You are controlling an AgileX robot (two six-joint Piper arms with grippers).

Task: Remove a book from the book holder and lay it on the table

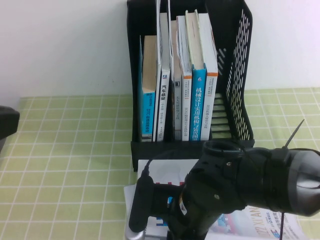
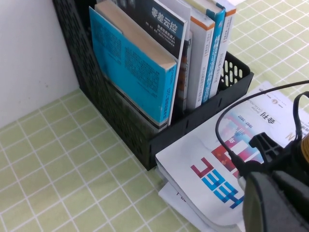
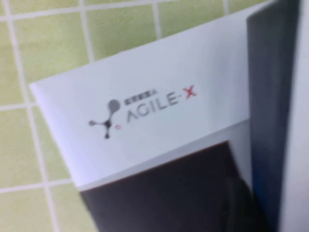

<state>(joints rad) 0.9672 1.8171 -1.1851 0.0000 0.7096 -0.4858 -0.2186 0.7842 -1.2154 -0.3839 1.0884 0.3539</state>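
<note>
The book (image 1: pixel 167 175) lies flat on the table (image 1: pixel 65 165) just in front of the book holder (image 1: pixel 235 60), white cover up. Its blue and red "HEEC" lettering shows in the left wrist view (image 2: pixel 207 164). My right arm reaches across it, and my right gripper (image 1: pixel 155 210) sits low over its near left part, mostly hidden under the arm. The black book holder (image 2: pixel 120 121) stands upright with several books in its slots. My left gripper (image 1: pixel 5 125) is a dark shape at the far left edge, well away from the book.
Thicker books with blue and white spines (image 1: pixel 197 100) fill the holder. Another white magazine with an "AGILE·X" logo (image 3: pixel 145 96) lies under the book, its edge showing in the left wrist view (image 2: pixel 178 198). A white wall stands behind the holder.
</note>
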